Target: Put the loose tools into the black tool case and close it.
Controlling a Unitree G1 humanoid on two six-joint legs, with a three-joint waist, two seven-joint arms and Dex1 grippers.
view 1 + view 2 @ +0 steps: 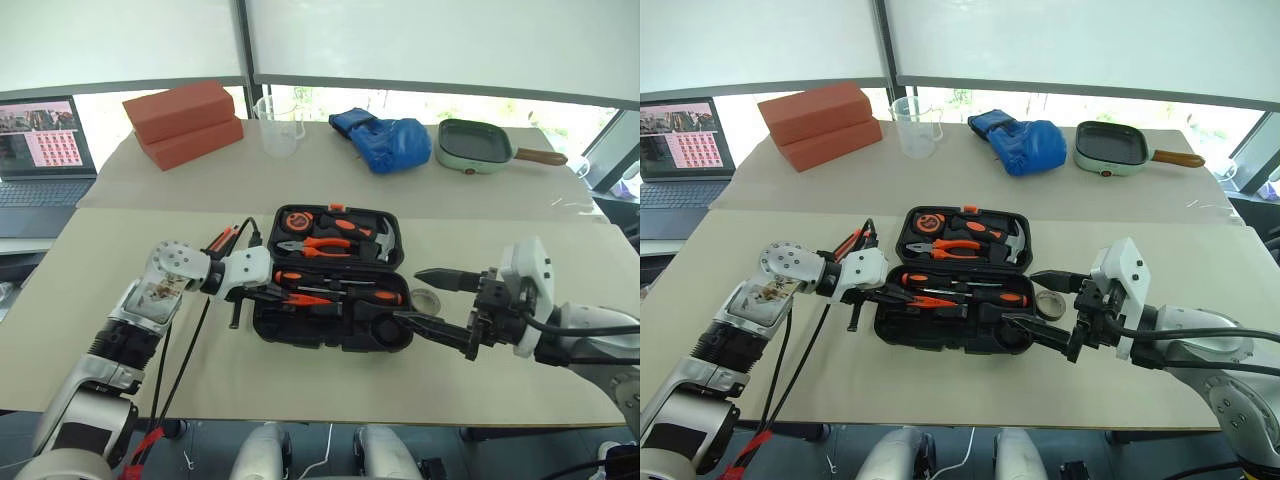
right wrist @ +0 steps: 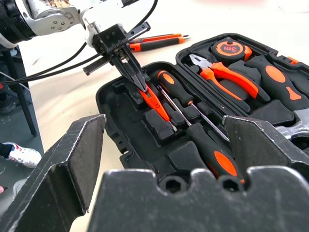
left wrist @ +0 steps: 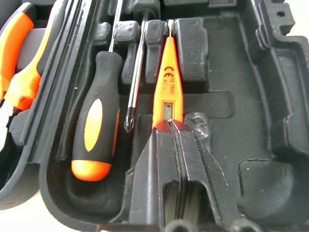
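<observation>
The black tool case (image 1: pixel 300 330) lies open in the middle of the table. In its near half rest two orange-and-black screwdrivers (image 2: pixel 175 88) (image 2: pixel 216 157) and the slim orange tester screwdriver (image 3: pixel 166 82). My left gripper (image 3: pixel 170 123) is shut, its tips touching the tester's handle end inside the case. My right gripper (image 1: pixel 408 295) hovers open at the case's right edge, above the small grey tape roll (image 1: pixel 425 299) on the table. A slim orange-and-black tool, apparently the utility knife (image 2: pixel 155 42), lies on the table at the case's left.
Pliers (image 1: pixel 318 245), a hammer (image 1: pixel 378 243) and a tape measure (image 1: pixel 297 219) sit in the case's far half. Along the back stand red bricks (image 1: pixel 185 122), a clear beaker (image 1: pixel 278 122), a blue glove (image 1: pixel 385 140), a green pan (image 1: pixel 475 145) and a laptop (image 1: pixel 40 150).
</observation>
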